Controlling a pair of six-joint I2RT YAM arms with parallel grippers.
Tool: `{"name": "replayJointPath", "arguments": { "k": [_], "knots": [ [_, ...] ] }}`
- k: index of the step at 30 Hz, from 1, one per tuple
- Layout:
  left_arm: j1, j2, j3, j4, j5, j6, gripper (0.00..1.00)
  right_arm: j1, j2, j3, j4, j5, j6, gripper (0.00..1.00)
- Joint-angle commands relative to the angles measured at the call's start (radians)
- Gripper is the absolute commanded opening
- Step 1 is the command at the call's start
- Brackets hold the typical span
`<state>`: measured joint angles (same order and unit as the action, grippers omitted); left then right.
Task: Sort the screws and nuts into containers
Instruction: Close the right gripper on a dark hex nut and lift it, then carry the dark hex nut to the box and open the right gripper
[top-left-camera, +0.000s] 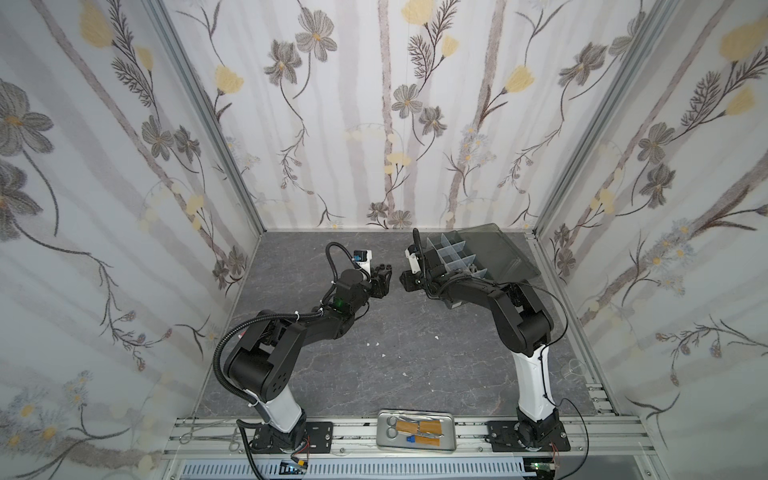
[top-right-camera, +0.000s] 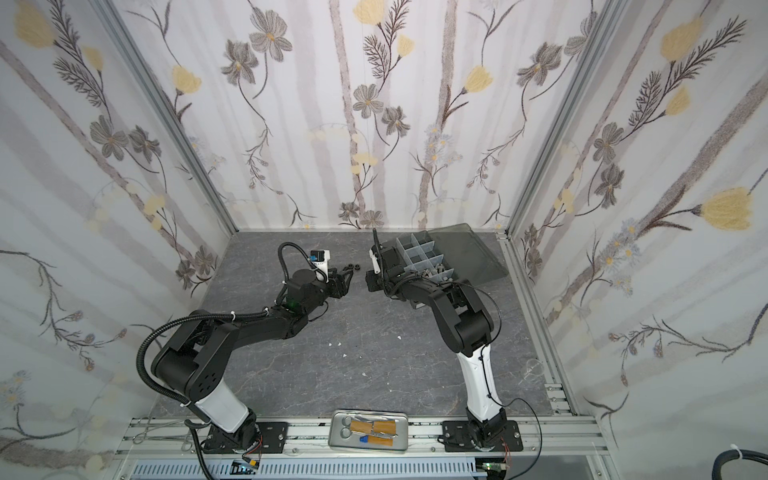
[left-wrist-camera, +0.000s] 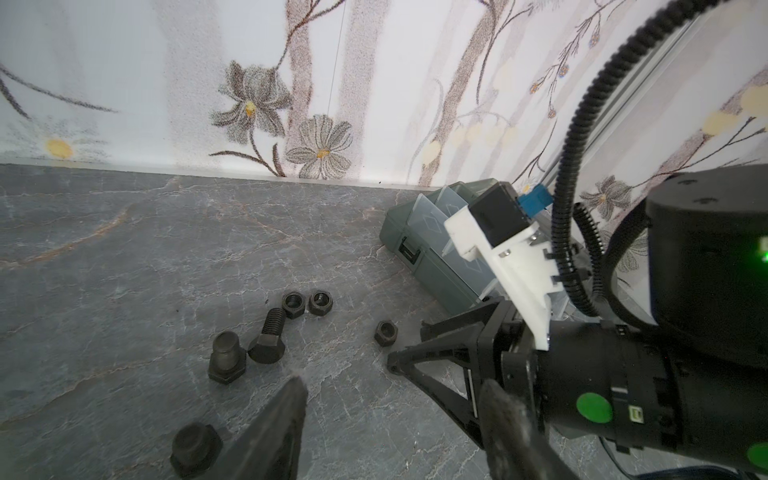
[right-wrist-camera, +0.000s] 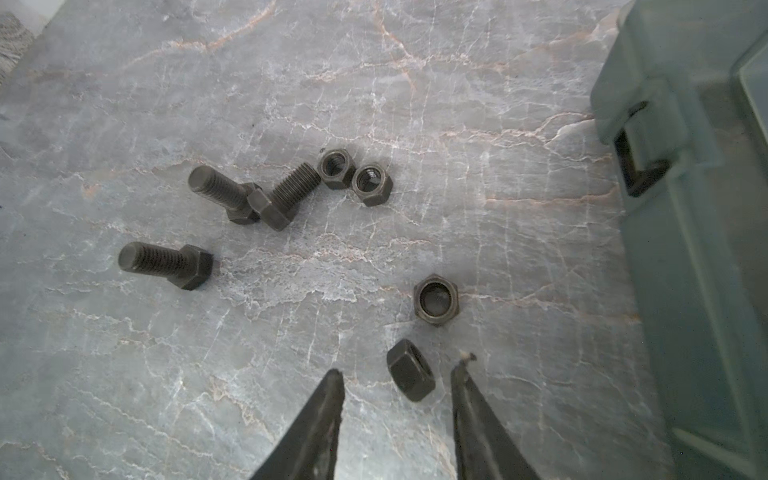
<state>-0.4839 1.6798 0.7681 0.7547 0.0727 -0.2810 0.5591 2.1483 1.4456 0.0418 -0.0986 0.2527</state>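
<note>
Closest to the right wrist camera are the right gripper (right-wrist-camera: 400, 368) fingertips (right-wrist-camera: 334, 380), parted and straddling a tilted nut (right-wrist-camera: 410, 370) on the stone-patterned table (right-wrist-camera: 415, 83). There is a gap on each side, so nothing is grasped yet. I judge the step in hand to be pinching this nut. It rests on an edge, so I want the jaws centred and low, with both pads meeting its flats together. An uneven squeeze would likely flick it toward the flat nut (right-wrist-camera: 435, 299) just beyond. Farther off lie a pair of nuts (right-wrist-camera: 353, 176) touching each other and three bolts (right-wrist-camera: 166, 264). The organizer box (right-wrist-camera: 685, 208) stands off to the side.

From the left wrist view, the left gripper (left-wrist-camera: 395, 390) is spread wide and empty, well above the table near the bolts. The right gripper's fingers reach in close in front of it, so I would hold the left arm where it is until the right one lifts clear.

In both top views the two grippers face each other almost tip to tip, just beside the box's open cells (top-left-camera: 453, 253), with the lid (top-left-camera: 494, 249) laid back. Some pieces (top-right-camera: 436, 272) already lie in the nearest cells. I cannot tell which cell takes nuts, so I would check before dropping.
</note>
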Motion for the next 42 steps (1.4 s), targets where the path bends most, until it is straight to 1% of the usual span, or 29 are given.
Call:
{"name": "replayJointPath", "arguments": {
  "k": [1, 7, 10, 12, 13, 17, 21, 23, 28, 33, 35, 37, 39, 40, 42],
  "knots": [
    [0.002, 0.002, 0.002, 0.049, 0.019, -0.014, 0.66, 0.002, 0.034, 0.035, -0.043, -0.010, -0.030, 0.43],
    [0.004, 0.020, 0.013, 0.056, 0.034, -0.024, 0.67, 0.002, 0.102, 0.086, -0.058, -0.011, -0.035, 0.40],
    [0.004, 0.032, 0.038, 0.040, 0.046, -0.030, 0.67, 0.003, 0.121, 0.102, -0.063, -0.004, -0.035, 0.32],
    [0.004, 0.035, 0.045, 0.038, 0.054, -0.033, 0.67, 0.002, 0.121, 0.102, -0.065, -0.004, -0.035, 0.22],
    [0.004, 0.036, 0.047, 0.037, 0.056, -0.034, 0.67, 0.003, 0.117, 0.102, -0.070, -0.004, -0.035, 0.20],
    [0.004, 0.034, 0.053, 0.029, 0.049, -0.030, 0.68, 0.003, 0.068, 0.066, -0.068, 0.001, -0.042, 0.10],
    [0.004, 0.041, 0.058, 0.030, 0.047, -0.032, 0.69, 0.001, -0.020, 0.007, -0.055, 0.006, -0.045, 0.06],
    [0.004, 0.044, 0.062, 0.032, 0.056, -0.038, 0.69, -0.006, -0.072, -0.033, -0.044, 0.002, -0.039, 0.05],
    [0.004, 0.062, 0.070, 0.051, 0.126, -0.038, 0.74, -0.061, -0.224, -0.157, -0.020, -0.033, 0.003, 0.05],
    [0.004, 0.084, 0.086, 0.044, 0.139, -0.044, 0.76, -0.169, -0.346, -0.282, -0.023, -0.008, 0.058, 0.07],
    [0.004, 0.096, 0.088, 0.054, 0.142, -0.047, 0.77, -0.201, -0.352, -0.300, -0.034, 0.001, 0.046, 0.08],
    [0.004, 0.105, 0.094, 0.060, 0.145, -0.052, 0.77, -0.210, -0.327, -0.286, -0.054, -0.018, 0.024, 0.08],
    [0.004, 0.112, 0.102, 0.062, 0.149, -0.056, 0.78, -0.208, -0.298, -0.270, -0.069, -0.012, 0.016, 0.09],
    [0.004, 0.114, 0.108, 0.056, 0.151, -0.057, 0.78, -0.209, -0.286, -0.265, -0.066, -0.004, 0.021, 0.12],
    [0.005, 0.106, 0.110, 0.052, 0.150, -0.058, 0.79, -0.208, -0.267, -0.251, -0.063, 0.008, 0.032, 0.33]
  ]
}}
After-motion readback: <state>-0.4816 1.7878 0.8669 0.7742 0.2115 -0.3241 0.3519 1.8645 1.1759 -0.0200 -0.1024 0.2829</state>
